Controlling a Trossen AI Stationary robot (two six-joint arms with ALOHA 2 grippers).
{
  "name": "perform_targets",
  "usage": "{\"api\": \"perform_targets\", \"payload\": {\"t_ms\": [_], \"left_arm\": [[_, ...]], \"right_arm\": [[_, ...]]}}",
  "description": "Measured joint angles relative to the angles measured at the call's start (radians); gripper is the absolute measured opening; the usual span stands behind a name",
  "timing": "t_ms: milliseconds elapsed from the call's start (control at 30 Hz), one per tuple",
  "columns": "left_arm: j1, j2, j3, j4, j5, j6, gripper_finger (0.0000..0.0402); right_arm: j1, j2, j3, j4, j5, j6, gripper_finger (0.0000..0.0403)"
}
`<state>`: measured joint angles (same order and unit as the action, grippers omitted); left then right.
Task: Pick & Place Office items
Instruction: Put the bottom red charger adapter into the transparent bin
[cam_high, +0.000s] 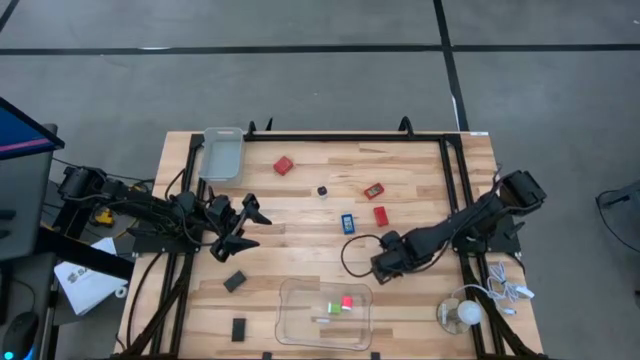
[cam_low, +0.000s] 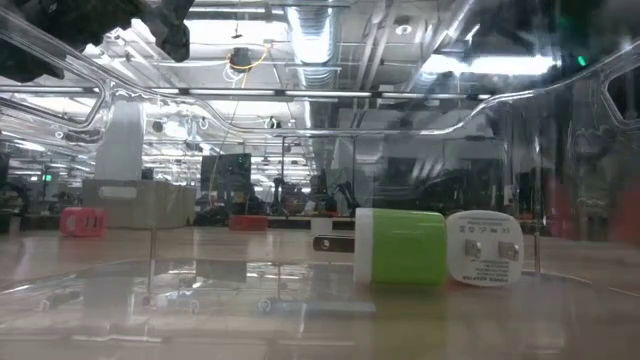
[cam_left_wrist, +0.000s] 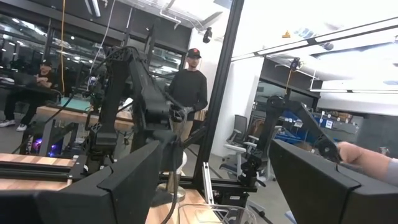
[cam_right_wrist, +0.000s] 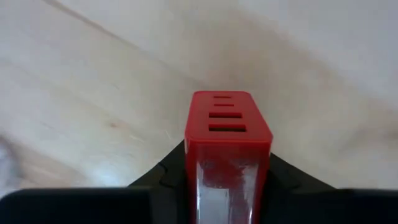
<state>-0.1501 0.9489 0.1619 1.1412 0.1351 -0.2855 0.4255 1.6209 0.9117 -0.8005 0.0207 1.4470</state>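
My right gripper (cam_high: 383, 264) is low over the table's middle right, shut on a red rectangular block (cam_right_wrist: 227, 140) that only the right wrist view shows. My left gripper (cam_high: 255, 228) is open at the table's left, pointing toward the right edge and touching nothing; its fingers (cam_left_wrist: 134, 177) stand wide apart. Lying flat on the wood are three red blocks (cam_high: 284, 165) (cam_high: 373, 190) (cam_high: 381, 215), a blue piece (cam_high: 347, 222), a dark bit (cam_high: 322, 190) and two flat black rectangles (cam_high: 235, 282) (cam_high: 239, 328). Green, red and white bits (cam_high: 340, 304) lie in a clear tray (cam_high: 300, 330). My right gripper pinches the red block between its two fingers (cam_right_wrist: 168, 171) by the block's rear part (cam_right_wrist: 205, 180). The slotted front end (cam_right_wrist: 227, 112) sticks out past the fingertips over the wood. Whether the block touches the table, I cannot tell.
A grey bin sits at the far left corner. A white bulb-like object (cam_high: 466, 315) with a white cable (cam_high: 510, 292) lies at the near right. A black cable loop (cam_high: 350, 255) lies left of my right gripper. People show beyond the table in the left wrist view.
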Motion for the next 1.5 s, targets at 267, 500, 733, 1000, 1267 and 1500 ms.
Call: {"api": "perform_targets", "payload": {"t_ms": [267, 500, 733, 1000, 1267, 1500], "left_arm": [[0.0, 0.0, 0.0, 0.001, 0.0, -0.003, 0.0296], [0.0, 0.0, 0.0, -0.001, 0.0, -0.003, 0.0296], [0.0, 0.0, 0.0, 0.003, 0.0, -0.003, 0.0296], [0.0, 0.0, 0.0, 0.002, -0.007, -0.003, 0.0296], [0.0, 0.0, 0.0, -0.001, -0.007, -0.004, 0.0296], [0.0, 0.0, 0.0, -0.001, -0.007, -0.007, 0.0296]], "right_arm": [[-0.027, -0.167, 0.296, -0.261, 0.308, -0.232, 0.0105], [0.076, -0.226, 0.302, 0.201, 0.256, -0.477, 0.0105], [0.165, -0.004, 0.305, 0.431, 0.098, -0.517, 0.0105], [0.169, 0.27, 0.604, 0.23, 0.003, -0.693, 0.0105], [0.086, 0.517, 0.96, -0.068, -0.088, -0.919, 0.0105], [-0.004, 0.596, 1.014, -0.128, -0.154, -1.056, 0.0105]]}}
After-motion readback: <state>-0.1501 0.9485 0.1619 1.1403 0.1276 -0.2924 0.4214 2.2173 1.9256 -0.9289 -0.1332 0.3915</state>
